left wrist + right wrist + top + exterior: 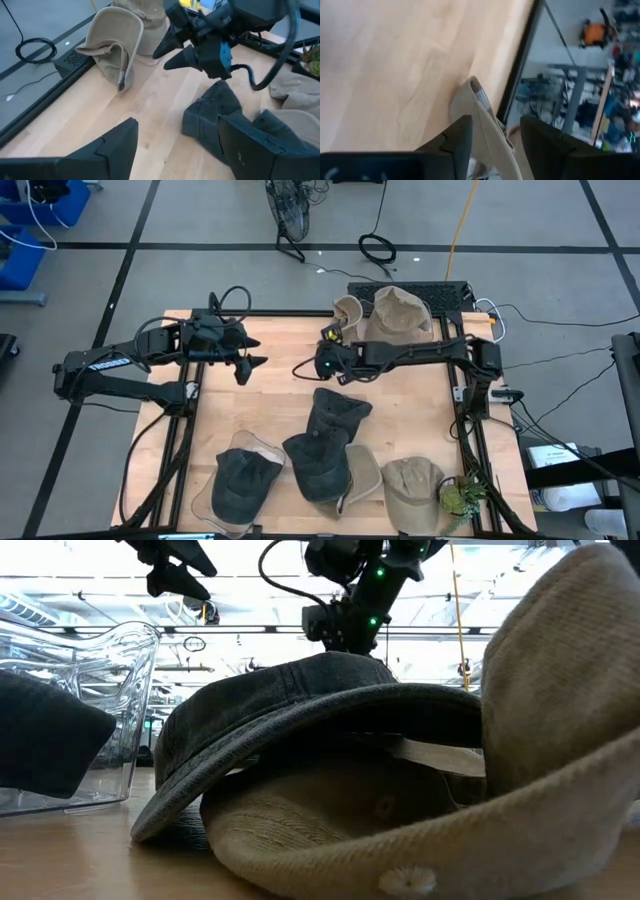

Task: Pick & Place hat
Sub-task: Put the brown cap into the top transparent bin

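A tan hat [420, 830] is lying closest to the low camera, upside down on the pale wooden tabletop [275, 370], with a dark grey hat [320, 700] draped over it. To one side a clear plastic bin [95, 710] is sitting on the wood, holding another dark hat [243, 480].

From above, the hats are crowding the near edge of the tabletop: the binned one, two dark ones [330, 435] overlapping in the middle, a tan one [412, 490] beside them, and a small green plant [462, 495] at the corner. At the far edge, two more tan hats [395, 312] are resting against a black box [450, 292].

The right end effector [322, 365] is hovering above the bare middle of the tabletop, near those far hats, its fingers [172, 47] standing apart with nothing between them; in its own wrist view a tan brim [487, 125] is showing between the fingers, farther off at the tabletop's edge. The left end effector [245, 365] is waiting over the left side, jaws spread and empty.

Around the tabletop a grey floor [200, 220] crossed by dark tape lines is spreading out, with cables [378, 248] coiling on it and blue bins [20, 240] standing at the left. Beyond, ceiling lights [250, 595] are glowing in rows.
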